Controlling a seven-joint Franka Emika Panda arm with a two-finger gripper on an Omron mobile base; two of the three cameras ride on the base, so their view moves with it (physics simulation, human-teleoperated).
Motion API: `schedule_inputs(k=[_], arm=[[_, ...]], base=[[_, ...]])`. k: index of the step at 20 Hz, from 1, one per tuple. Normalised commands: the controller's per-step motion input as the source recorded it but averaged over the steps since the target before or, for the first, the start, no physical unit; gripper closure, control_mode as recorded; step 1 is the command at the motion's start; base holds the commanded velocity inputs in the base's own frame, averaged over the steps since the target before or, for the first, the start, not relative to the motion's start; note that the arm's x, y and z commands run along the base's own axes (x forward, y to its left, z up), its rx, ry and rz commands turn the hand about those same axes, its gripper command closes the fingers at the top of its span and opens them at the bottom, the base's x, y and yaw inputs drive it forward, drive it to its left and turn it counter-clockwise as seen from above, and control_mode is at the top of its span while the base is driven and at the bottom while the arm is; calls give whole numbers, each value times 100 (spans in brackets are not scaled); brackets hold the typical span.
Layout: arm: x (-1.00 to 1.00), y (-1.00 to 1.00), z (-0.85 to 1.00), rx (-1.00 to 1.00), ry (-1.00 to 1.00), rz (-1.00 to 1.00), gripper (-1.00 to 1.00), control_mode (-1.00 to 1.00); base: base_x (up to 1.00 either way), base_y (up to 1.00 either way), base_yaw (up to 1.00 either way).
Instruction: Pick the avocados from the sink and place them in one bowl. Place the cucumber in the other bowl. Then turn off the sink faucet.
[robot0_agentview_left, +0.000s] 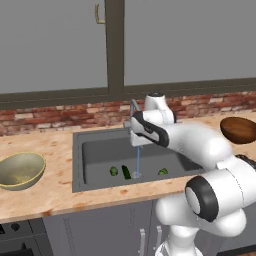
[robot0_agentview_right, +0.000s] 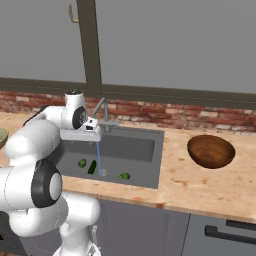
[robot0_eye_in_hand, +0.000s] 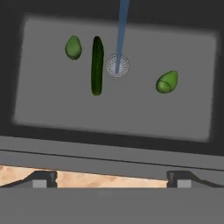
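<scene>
Sink (robot0_agentview_left: 77, 165): 1 dark grey basin set in wood-look counter (robot0_agentview_left: 45, 197). Contents counted in hand view: 2 avocados, 1 cucumber, all lying on basin floor.
- Avocado no. 1 (robot0_eye_in_hand: 73, 47): just beside cucumber, apart from it, on the side away from the drain.
- Cucumber (robot0_eye_in_hand: 97, 65): lies between avocado no. 1 and round drain (robot0_eye_in_hand: 117, 66), near drain, not touching.
- Avocado no. 2 (robot0_eye_in_hand: 167, 82): other side of drain, well apart from the rest.

Faucet (robot0_agentview_right: 101, 111): 1 unit at back rim of sink. Water stream (robot0_eye_in_hand: 121, 30) running, 1 thin blue line landing on drain.

Bowls: 2, both on counter, both w/o produce. Olive-yellow bowl (robot0_agentview_left: 20, 171) to sink's left; brown bowl (robot0_agentview_right: 211, 150) to sink's right.

Gripper (robot0_eye_in_hand: 112, 179): above sink, looking down into basin. Fingers spread wide, 2 tips seen far apart at bottom of hand view, nothing between them. No contact w/ any item.
</scene>
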Motion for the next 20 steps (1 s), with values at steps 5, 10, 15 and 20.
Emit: schedule_inputs(k=[5,10,15,20], arm=[[7,0,-37,0,9,0,-100,-100],[0,1,-39,0,1,0,-100,-100],[-8,0,-41,0,-4,0,-100,-100],[-3,3,-40,0,0,0,-100,-100]], base=[[0,0,0],[0,0,0],[0,0,0],[0,0,0]])
